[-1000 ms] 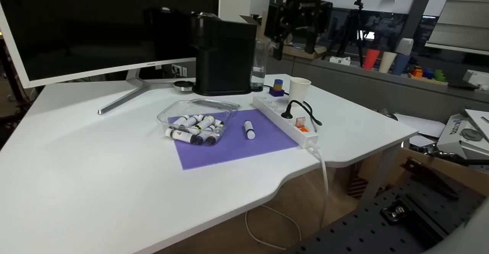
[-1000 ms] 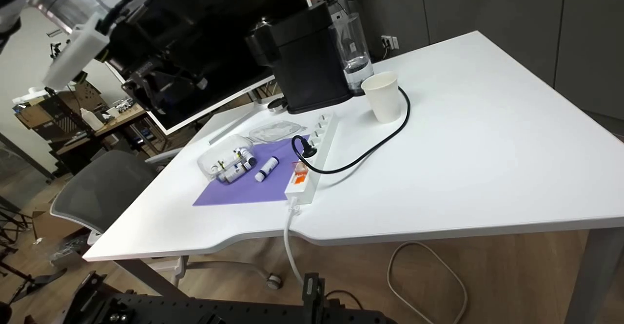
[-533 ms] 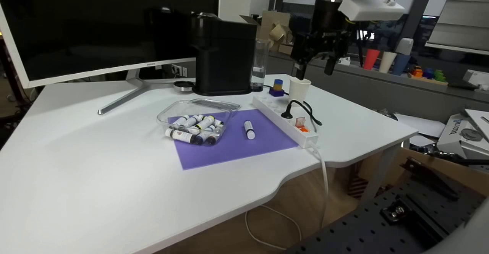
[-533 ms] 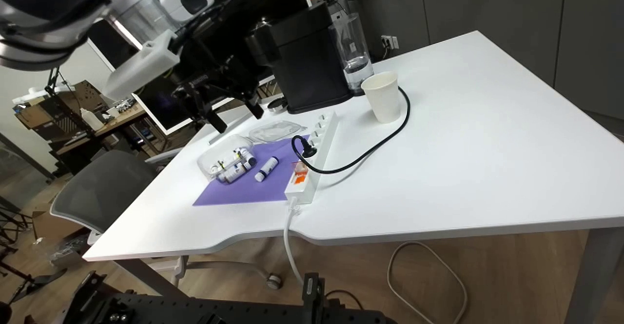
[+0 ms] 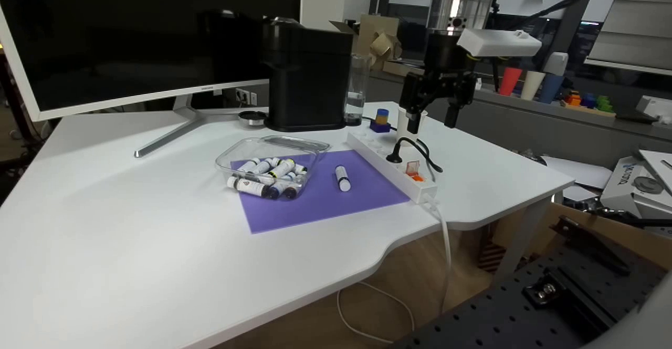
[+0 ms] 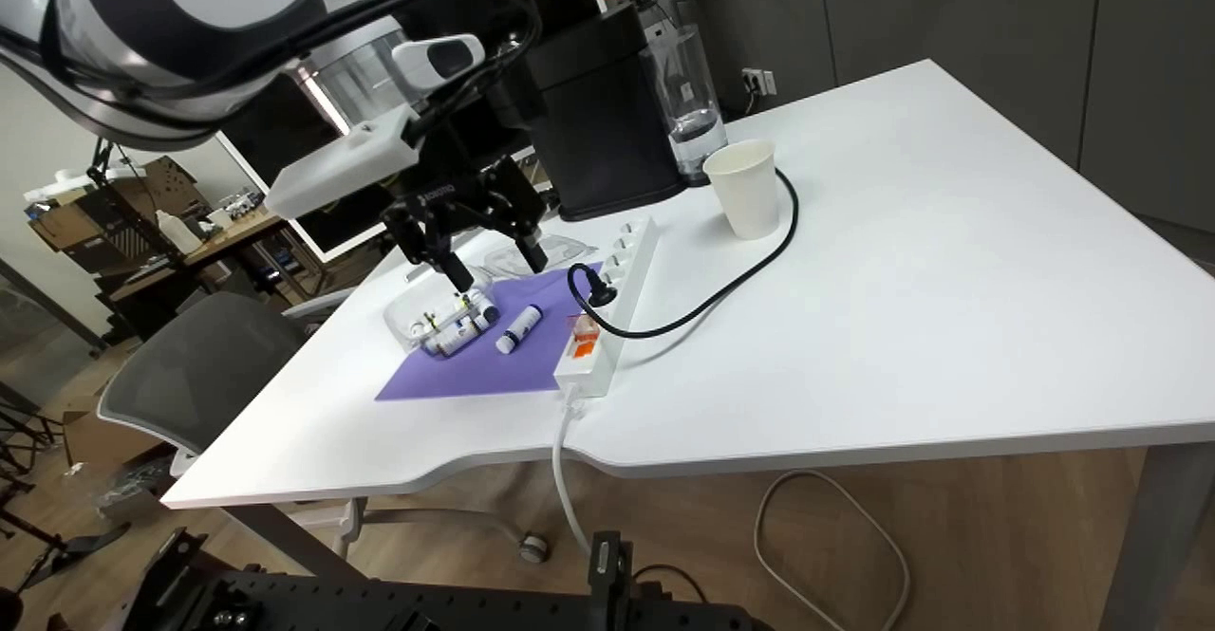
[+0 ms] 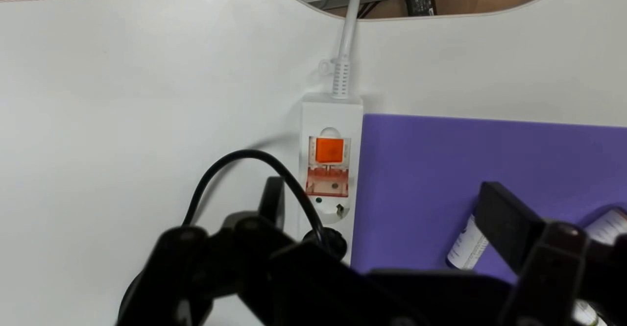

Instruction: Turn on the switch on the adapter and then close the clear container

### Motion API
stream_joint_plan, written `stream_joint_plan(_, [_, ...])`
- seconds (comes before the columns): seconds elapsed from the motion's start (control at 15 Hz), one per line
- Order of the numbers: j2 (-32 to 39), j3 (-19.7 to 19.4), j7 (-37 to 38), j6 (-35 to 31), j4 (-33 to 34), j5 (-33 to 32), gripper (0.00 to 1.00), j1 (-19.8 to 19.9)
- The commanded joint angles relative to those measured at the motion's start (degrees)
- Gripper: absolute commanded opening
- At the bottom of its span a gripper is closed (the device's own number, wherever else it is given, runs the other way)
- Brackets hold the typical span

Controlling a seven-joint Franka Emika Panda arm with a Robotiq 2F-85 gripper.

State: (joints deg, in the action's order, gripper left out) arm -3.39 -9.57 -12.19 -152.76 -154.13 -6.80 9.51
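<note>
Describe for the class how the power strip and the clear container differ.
The strip is opaque white; the container is see-through. The strip is long and narrow; the container is broader. The strip takes a black plug; the container holds white cylinders. Both have an open cover: the strip's reddish flap, the container's lid.
</note>
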Motion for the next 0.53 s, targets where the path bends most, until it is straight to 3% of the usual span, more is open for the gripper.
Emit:
stream_joint_plan(0.0, [1.27, 0.32, 2.55, -1.00, 0.68, -2.60, 1.00, 0.14])
stream_joint_plan(0.4, [9.50, 0.70, 2.31, -1.63, 5.72, -0.77, 1.00, -0.55])
stream_joint_plan(0.47, [11.12, 0.86, 2.38, -1.85, 6.78, -0.72, 0.75, -0.66])
